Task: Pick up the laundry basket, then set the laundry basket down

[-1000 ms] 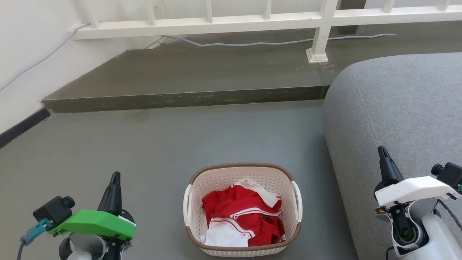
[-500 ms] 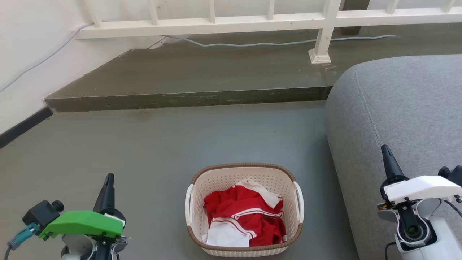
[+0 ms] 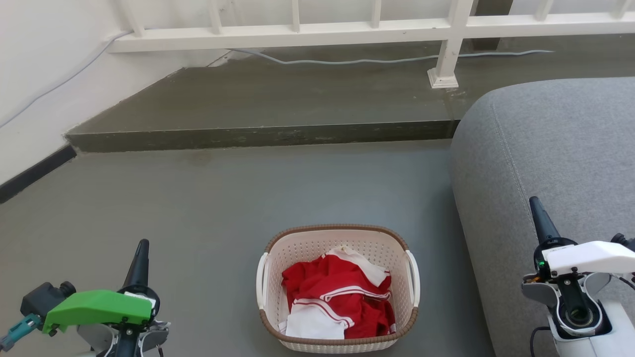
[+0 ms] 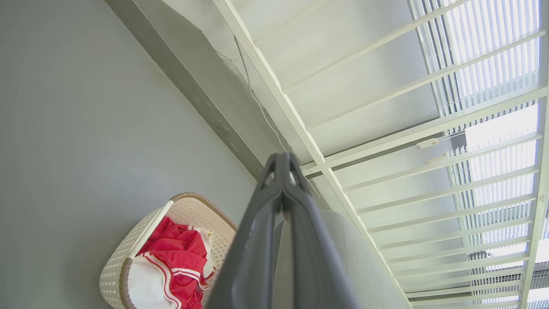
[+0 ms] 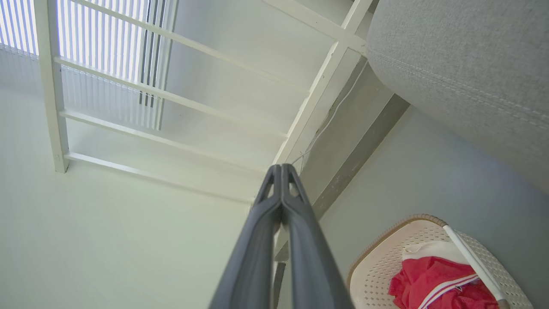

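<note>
In the head view the left gripper (image 3: 142, 248) sits at 7 o'clock under a green cover (image 3: 99, 308). Its two dark fingers point toward 12 and are pressed together along their length with nothing between them. The left wrist view shows the same, the tips meeting in one point. It hangs over the grey floor (image 3: 223, 193), well apart from the laundry basket (image 3: 307, 248), which lies toward its 3 o'clock.

The basket stands upright on the floor at 6 o'clock of the head view, between the two grippers and touched by neither. A brown rim runs all round it, and a white handle shows on each short side. Inside lies a heap of red clothes (image 3: 342, 292) with white stripes. The white cloth at the heap's 7 o'clock may be a separate piece, but the folds are too bunched to tell.

Toward 12 from the basket a low step (image 3: 258, 136) crosses the floor, with a white railing (image 3: 322, 34) and a pale cable (image 3: 347, 61) above it. A grey sofa (image 3: 545, 148) takes the 3 o'clock side, near the basket. The right gripper (image 3: 536, 206), at 4 o'clock under a white cover (image 3: 585, 258), points toward 12 in front of the sofa. Its fingers are closed tight on nothing.
</note>
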### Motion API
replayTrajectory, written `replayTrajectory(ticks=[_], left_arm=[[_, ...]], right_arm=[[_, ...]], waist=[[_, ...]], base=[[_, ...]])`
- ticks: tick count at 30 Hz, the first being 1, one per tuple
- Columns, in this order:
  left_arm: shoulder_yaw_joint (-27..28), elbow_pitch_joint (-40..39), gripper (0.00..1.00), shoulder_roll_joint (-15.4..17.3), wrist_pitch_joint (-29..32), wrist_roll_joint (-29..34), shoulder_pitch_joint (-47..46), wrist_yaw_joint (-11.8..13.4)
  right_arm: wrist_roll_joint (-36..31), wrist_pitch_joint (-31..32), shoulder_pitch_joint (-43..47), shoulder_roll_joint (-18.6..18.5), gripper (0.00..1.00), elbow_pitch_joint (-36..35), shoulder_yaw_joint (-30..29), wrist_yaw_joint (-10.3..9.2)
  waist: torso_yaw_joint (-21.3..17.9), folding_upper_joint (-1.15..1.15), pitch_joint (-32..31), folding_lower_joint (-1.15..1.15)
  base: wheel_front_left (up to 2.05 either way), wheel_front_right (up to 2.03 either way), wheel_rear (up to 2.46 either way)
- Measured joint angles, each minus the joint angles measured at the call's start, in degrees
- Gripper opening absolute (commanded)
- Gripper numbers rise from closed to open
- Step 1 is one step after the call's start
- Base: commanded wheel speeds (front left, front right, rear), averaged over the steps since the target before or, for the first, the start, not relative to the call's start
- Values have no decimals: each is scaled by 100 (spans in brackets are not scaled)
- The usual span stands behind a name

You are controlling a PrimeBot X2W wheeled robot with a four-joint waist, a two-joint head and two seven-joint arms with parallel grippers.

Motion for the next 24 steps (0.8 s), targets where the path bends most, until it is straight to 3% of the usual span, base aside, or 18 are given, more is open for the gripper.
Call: replayTrajectory(ticks=[24], left_arm=[[392, 3, 0, -11, 486, -1719, -2, -58]], right_arm=[[1699, 486, 2, 168, 0, -138, -457, 103]], waist=[[90, 0, -15, 0]], base=[[0, 0, 0]])
